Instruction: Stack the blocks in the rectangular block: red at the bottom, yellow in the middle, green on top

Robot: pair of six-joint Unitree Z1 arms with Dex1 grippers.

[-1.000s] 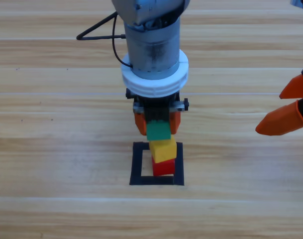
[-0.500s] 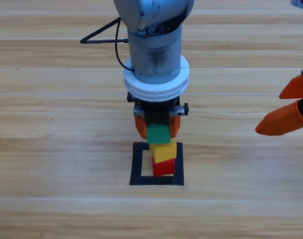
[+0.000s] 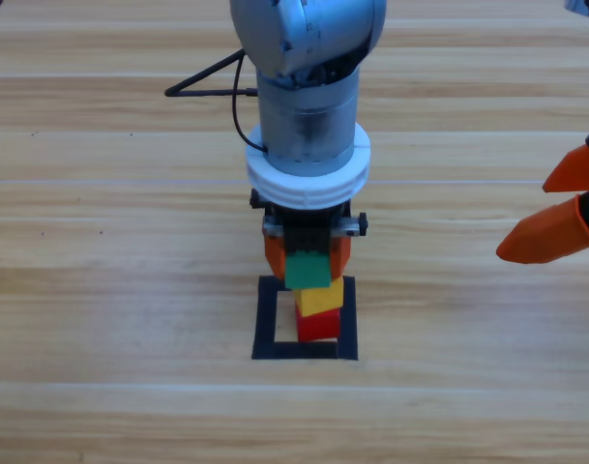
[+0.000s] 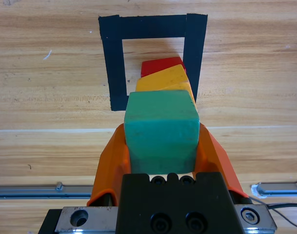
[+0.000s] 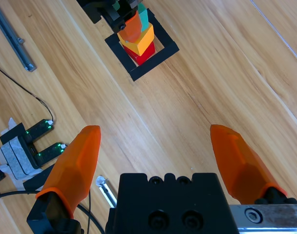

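Inside the black tape rectangular block (image 3: pixel 268 319) (image 4: pixel 111 63) (image 5: pixel 153 61) the yellow cube (image 3: pixel 319 297) (image 4: pixel 163 80) (image 5: pixel 138 43) sits on the red cube (image 3: pixel 318 327) (image 4: pixel 160 65) (image 5: pixel 141 54), turned a little askew. My left gripper (image 3: pixel 308 256) (image 4: pixel 161 131) (image 5: pixel 132 24) comes down from above, shut on the green cube (image 3: pixel 308 270) (image 4: pixel 161 124) (image 5: pixel 144 17). It holds the green cube right over the yellow one; I cannot tell whether they touch. My right gripper (image 3: pixel 522 220) (image 5: pixel 155 130) waits open at the right edge, with nothing between its jaws.
A black cable (image 3: pixel 192 82) loops over the table behind the left arm. A metal rail (image 4: pixel 26 190) (image 5: pixel 11 36) runs along the table. A small black sensor bracket with green lights (image 5: pixel 36 141) stands near the right gripper.
The left arm has moved down a little, bringing the green cube closer to the yellow one. The right gripper has held still.
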